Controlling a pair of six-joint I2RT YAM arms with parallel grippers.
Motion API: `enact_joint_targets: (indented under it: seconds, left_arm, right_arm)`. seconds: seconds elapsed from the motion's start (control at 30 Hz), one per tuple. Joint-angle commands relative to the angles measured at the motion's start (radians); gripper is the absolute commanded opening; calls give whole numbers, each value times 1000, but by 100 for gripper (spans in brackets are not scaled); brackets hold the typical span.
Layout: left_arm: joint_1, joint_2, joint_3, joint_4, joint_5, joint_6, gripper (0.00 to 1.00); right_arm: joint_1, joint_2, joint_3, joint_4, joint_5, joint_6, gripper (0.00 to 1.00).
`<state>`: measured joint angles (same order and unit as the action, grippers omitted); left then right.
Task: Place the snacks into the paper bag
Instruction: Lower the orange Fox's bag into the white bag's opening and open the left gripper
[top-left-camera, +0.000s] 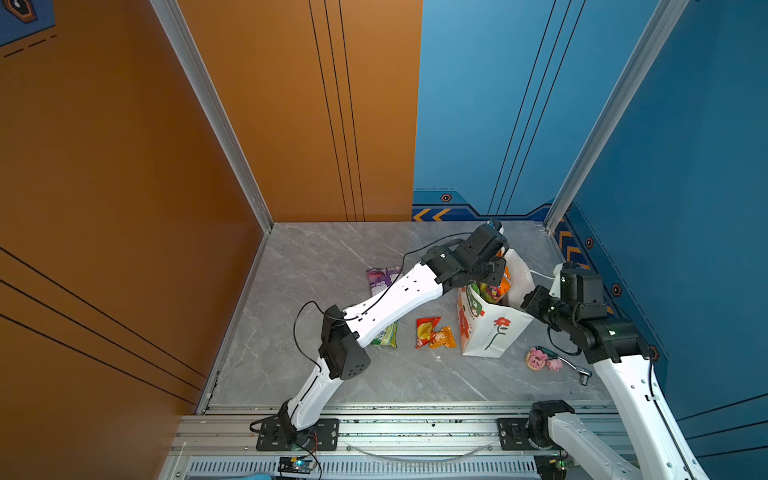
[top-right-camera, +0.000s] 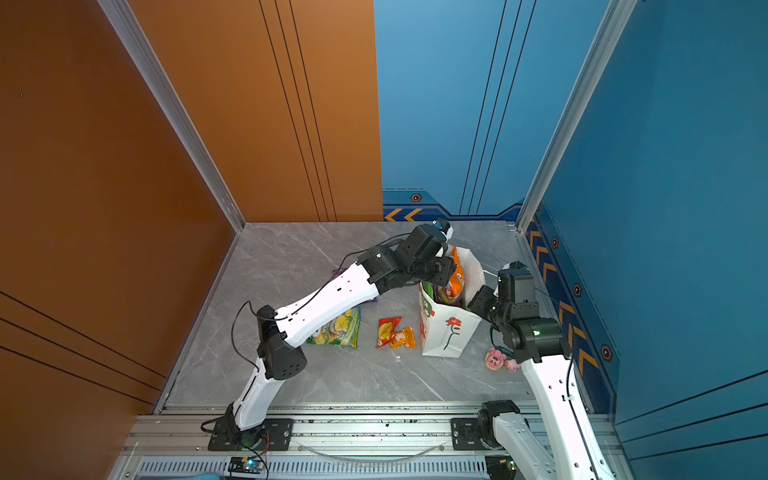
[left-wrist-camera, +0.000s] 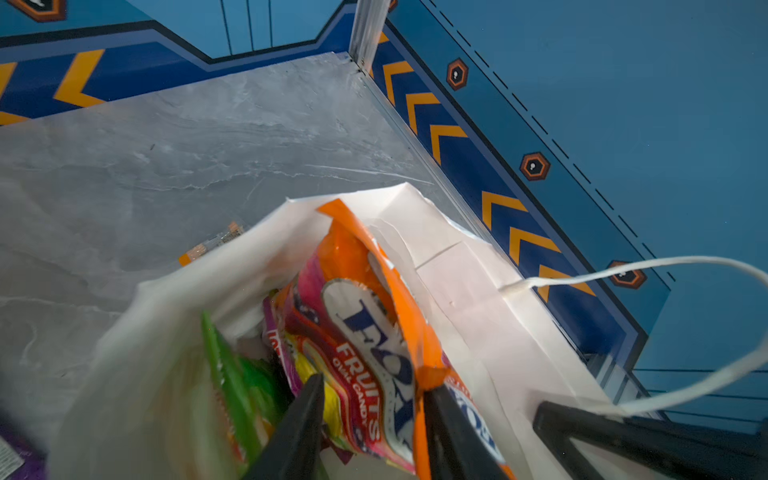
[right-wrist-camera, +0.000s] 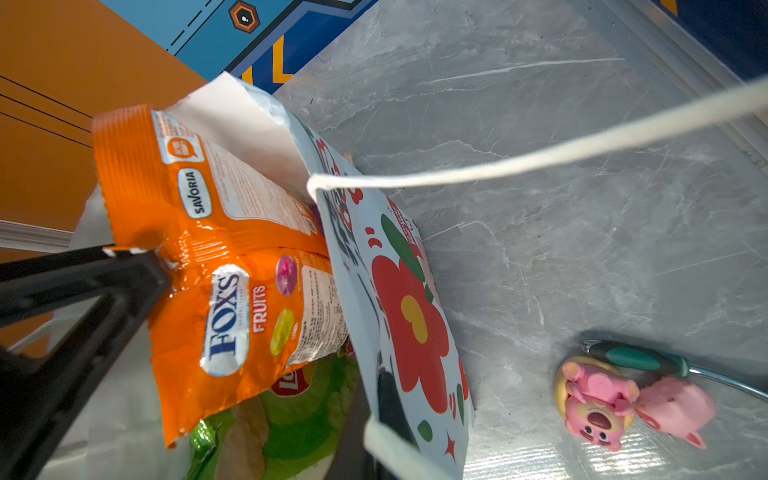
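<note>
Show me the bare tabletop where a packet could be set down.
Bare: back-left, between the orange wall and the purple packet; front strip, between the red packet and the rail. Crowded: around the paper bag and pink toys.

Robot lab cell: aluminium framing (top-left-camera: 210, 104), printed wall panels (top-left-camera: 478, 124), marble-look tabletop (top-left-camera: 332, 257).

**Colours on the bench**

Bag (top-left-camera: 482, 343) white, red flower (top-left-camera: 502, 322) on black stem, white cord (right-wrist-camera: 540, 160). FOX'S packet (right-wrist-camera: 216, 291) orange, blue lettering, pink and yellow sweets. Green packet (top-right-camera: 338, 330) with yellow print. Purple packet (top-left-camera: 382, 278). Red packet (top-left-camera: 426, 330). Small orange packet (top-left-camera: 444, 337). Pig toys (right-wrist-camera: 598, 403) pink. Table (top-left-camera: 332, 257) grey, marble veining. Orange wall (top-left-camera: 124, 166); blue wall (top-left-camera: 478, 104); orange chevrons (left-wrist-camera: 440, 137) on navy strip.
</note>
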<state>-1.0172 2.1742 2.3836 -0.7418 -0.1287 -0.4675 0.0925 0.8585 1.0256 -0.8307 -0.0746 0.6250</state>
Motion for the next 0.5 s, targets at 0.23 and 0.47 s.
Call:
enact_joint_targets:
  seconds: [0.23, 0.47]
  left_arm:
    - [-41, -42, 72, -117, -180, -9, 60]
    - [-68, 49, 187, -146, -87, -147, 74]
  right_arm:
    - [6, -7, 20, 16, 7, -9, 0]
    - [14, -25, -3, 73, -48, 7, 0]
